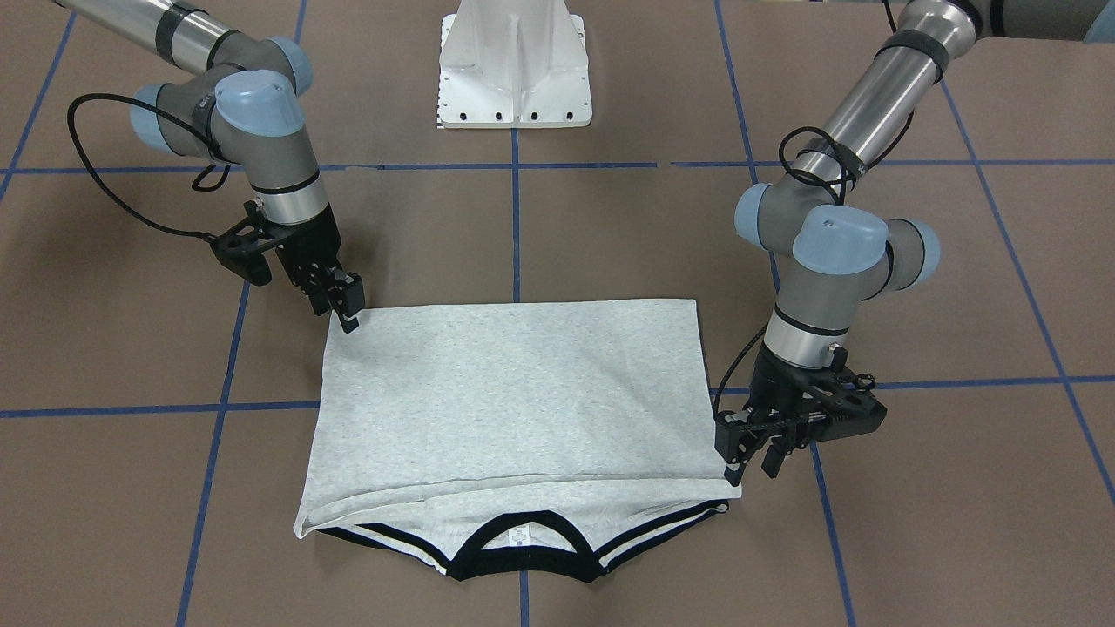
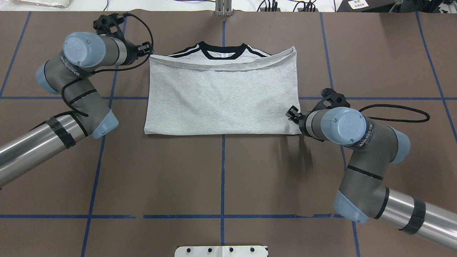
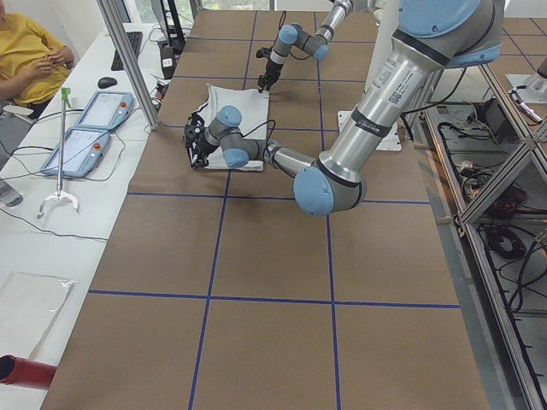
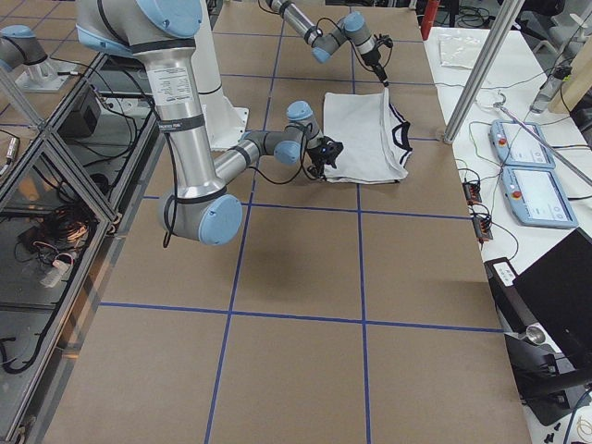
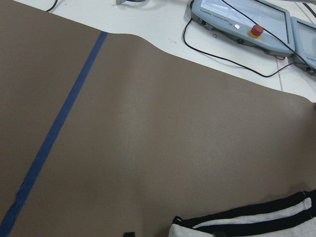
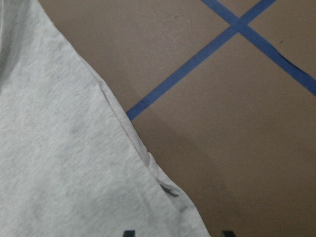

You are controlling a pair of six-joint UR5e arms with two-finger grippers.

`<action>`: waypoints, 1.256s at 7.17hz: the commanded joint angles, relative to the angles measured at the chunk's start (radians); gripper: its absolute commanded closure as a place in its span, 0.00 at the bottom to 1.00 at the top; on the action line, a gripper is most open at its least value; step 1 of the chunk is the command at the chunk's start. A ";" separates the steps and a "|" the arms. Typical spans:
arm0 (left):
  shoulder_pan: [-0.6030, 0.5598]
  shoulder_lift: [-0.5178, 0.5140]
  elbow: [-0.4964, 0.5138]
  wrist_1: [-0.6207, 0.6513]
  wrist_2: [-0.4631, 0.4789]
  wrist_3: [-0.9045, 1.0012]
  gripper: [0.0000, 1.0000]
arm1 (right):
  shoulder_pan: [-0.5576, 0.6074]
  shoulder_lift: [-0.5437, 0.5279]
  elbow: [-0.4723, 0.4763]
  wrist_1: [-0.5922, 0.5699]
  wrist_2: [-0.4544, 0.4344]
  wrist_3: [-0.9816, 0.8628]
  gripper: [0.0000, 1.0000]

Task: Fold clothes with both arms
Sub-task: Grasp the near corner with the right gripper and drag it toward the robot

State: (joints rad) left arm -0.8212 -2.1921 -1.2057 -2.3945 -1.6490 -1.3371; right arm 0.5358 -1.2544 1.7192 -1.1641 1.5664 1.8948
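The light grey T-shirt (image 2: 221, 96) lies flat on the brown table, folded in half with its plain back up. The hem edge rests just short of the black collar (image 1: 523, 566) and the striped shoulder trim. My left gripper (image 1: 751, 457) stands open at the hem-side corner next to the trim, with its fingertips low over the table. My right gripper (image 1: 347, 309) is open at the corner of the folded edge. In the right wrist view the cloth's edge (image 6: 123, 123) runs between the two fingertips. Neither gripper holds the cloth.
The white pedestal (image 1: 514, 65) stands at the robot's side of the table. Blue tape lines (image 2: 223, 171) grid the brown surface. Past the far table edge lie teach pendants (image 5: 242, 22) and cables, and a person in yellow (image 3: 30, 51) sits there.
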 commanded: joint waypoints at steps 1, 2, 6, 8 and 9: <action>0.001 0.000 0.000 0.000 0.000 0.001 0.39 | 0.003 0.013 -0.026 0.000 -0.005 0.001 0.40; 0.001 0.000 0.000 0.000 0.000 -0.001 0.39 | 0.004 0.012 -0.021 0.000 -0.005 0.001 0.78; 0.001 -0.003 -0.003 0.000 0.000 -0.002 0.38 | -0.002 -0.028 0.032 -0.029 -0.002 0.000 1.00; 0.004 -0.003 -0.029 0.002 -0.003 -0.002 0.38 | -0.089 -0.159 0.269 -0.122 0.003 0.000 1.00; 0.008 -0.002 -0.056 0.002 -0.005 -0.002 0.38 | -0.147 -0.219 0.363 -0.138 0.030 0.001 1.00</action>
State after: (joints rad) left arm -0.8176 -2.1948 -1.2337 -2.3936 -1.6514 -1.3391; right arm 0.4552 -1.3976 1.9537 -1.2666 1.5742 1.8947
